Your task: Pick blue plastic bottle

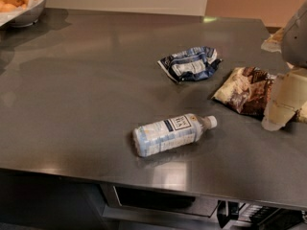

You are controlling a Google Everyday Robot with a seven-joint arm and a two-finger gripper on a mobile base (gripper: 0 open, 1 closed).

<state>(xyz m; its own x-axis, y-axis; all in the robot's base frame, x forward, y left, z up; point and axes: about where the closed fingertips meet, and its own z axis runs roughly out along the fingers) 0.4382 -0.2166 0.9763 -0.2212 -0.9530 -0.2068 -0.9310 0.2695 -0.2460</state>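
Item 1: blue plastic bottle (170, 133), on its side, front-centre of grey tabletop (72, 104), white cap pointing right. Behind it: 1 crumpled blue-white foil bag (190, 63), 1 brown-cream chip bag (244, 91). Fruit bowl (24, 6) at far-left corner. Gripper (283, 102) at right edge over chip bag, apart from bottle; wide open.

The blue plastic bottle (170, 133) lies on its side, white cap toward the right, well left of the gripper (277, 120).

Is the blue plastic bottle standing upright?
No, the bottle lies on its side, apart from the gripper at the right edge.
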